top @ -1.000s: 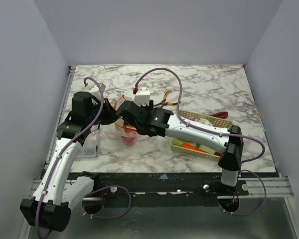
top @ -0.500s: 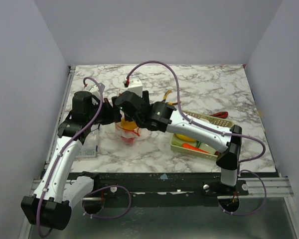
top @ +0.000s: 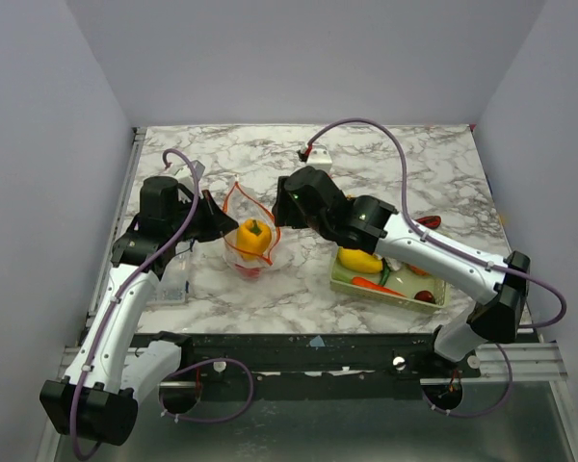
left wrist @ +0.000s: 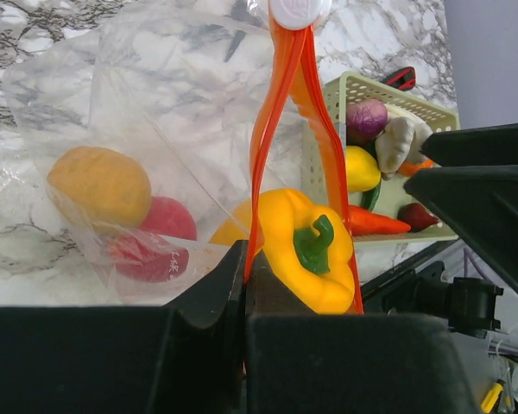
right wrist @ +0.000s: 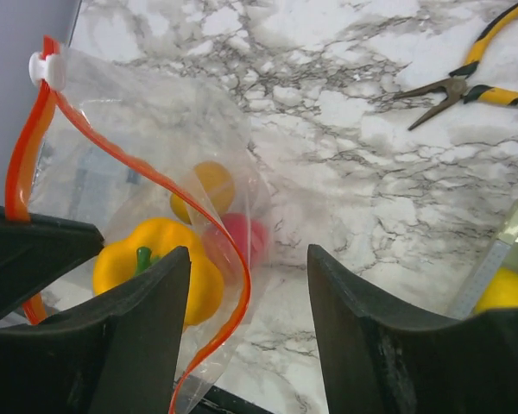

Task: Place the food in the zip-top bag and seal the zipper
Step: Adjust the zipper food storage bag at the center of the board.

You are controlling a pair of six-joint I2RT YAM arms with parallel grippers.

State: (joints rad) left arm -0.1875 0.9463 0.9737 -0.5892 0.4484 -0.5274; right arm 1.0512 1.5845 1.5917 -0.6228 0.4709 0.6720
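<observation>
Left gripper (left wrist: pixel 246 259) is clamped shut on the near end of the zipper (left wrist: pixel 274 129), holding the zip-top bag (left wrist: pixel 155 86) up with its mouth gaping right in front of the fingertips. The yellow pepper (left wrist: pixel 306 250) sits in that mouth just past the pinch. It looks only partway in to me. An orange (left wrist: pixel 99 185) and a red piece (left wrist: pixel 168 220) are deeper in the bag. The white slider (left wrist: pixel 300 9) is at the far end of the strip from the grip.

Moving right, the right gripper (right wrist: pixel 247 259) hangs just beside the bag, jaws apart with nothing between them. The basket (top: pixel 339 279) back by its arm holds a yellow mango (top: pixel 359 260), a carrot (top: pixel 374 284) and a purple piece (left wrist: pixel 367 116).

So I'd say maybe halfway: three pieces in or nearly in, several left, and the zipper not closed at all.
</observation>
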